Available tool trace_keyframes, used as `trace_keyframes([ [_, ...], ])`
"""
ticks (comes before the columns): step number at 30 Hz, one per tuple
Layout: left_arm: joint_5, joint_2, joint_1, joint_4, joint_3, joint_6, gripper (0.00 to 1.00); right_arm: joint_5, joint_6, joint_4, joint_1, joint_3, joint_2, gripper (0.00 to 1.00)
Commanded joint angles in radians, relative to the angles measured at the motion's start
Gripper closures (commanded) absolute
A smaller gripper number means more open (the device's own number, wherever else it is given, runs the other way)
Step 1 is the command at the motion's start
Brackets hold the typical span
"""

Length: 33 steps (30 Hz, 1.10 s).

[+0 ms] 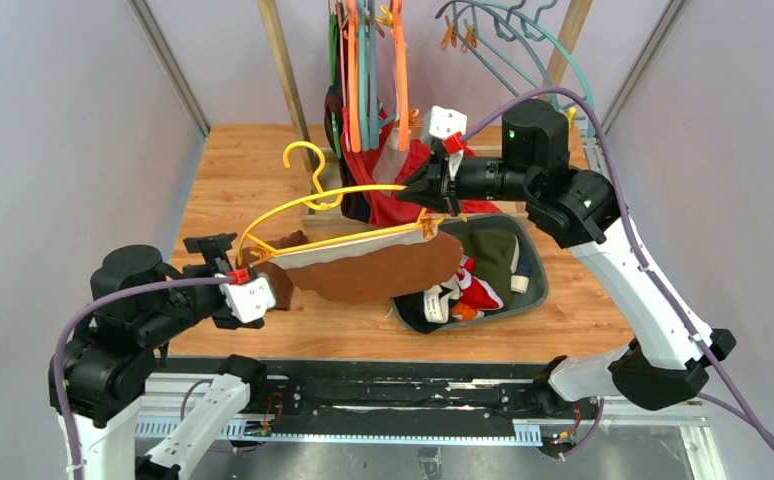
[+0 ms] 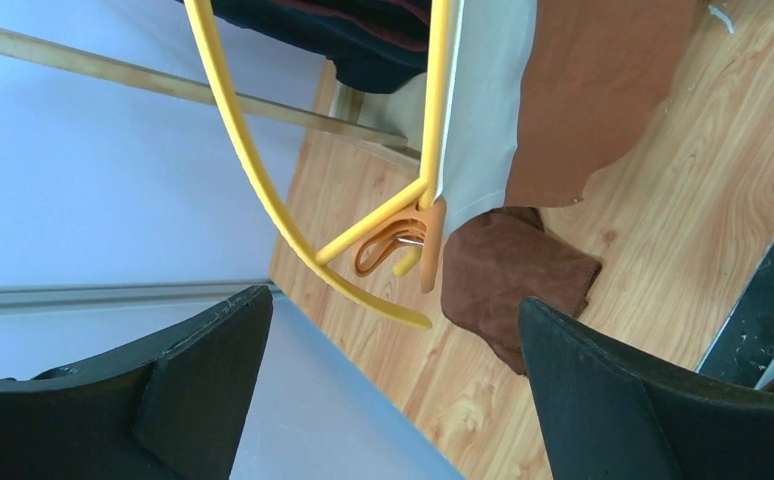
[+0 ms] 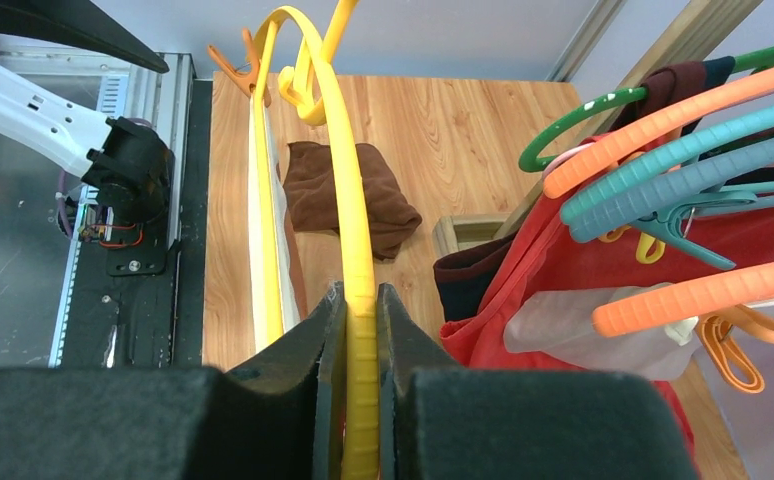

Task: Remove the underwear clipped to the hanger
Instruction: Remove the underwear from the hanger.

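Note:
A yellow hanger [image 1: 293,207] is held level over the table, and my right gripper [image 1: 418,190] is shut on its arm [image 3: 361,295]. Brown underwear with a white waistband [image 1: 373,268] hangs from it, held by orange clips [image 1: 426,226] at both ends. In the left wrist view the near clip [image 2: 429,235] pinches the waistband corner [image 2: 478,110]. My left gripper [image 2: 393,300] is open with nothing between its fingers [image 2: 603,390], just short of that clip. It sits at the hanger's left end [image 1: 231,280].
A dark brown cloth [image 1: 275,282] lies on the table under the hanger's left end. A grey basket [image 1: 538,262] at the right holds red, black and dark garments. Behind it stands a rack of orange and teal hangers [image 1: 373,70] with a large red cloth [image 1: 403,185].

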Motion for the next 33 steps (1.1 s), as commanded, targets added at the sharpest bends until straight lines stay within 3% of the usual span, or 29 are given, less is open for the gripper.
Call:
trace_keyframes([
  [1,-0.032,0.002,-0.010,-0.027,0.010,0.018,0.03,0.032,-0.019,0.005,0.019,0.029,-0.013,1.00],
  [17,0.072,0.032,-0.013,-0.018,-0.077,0.174,0.17,0.026,-0.030,0.029,0.020,-0.056,-0.060,0.99],
  [33,0.074,0.062,-0.013,0.072,-0.140,0.165,0.26,0.019,-0.029,0.034,0.020,-0.077,-0.076,0.99],
])
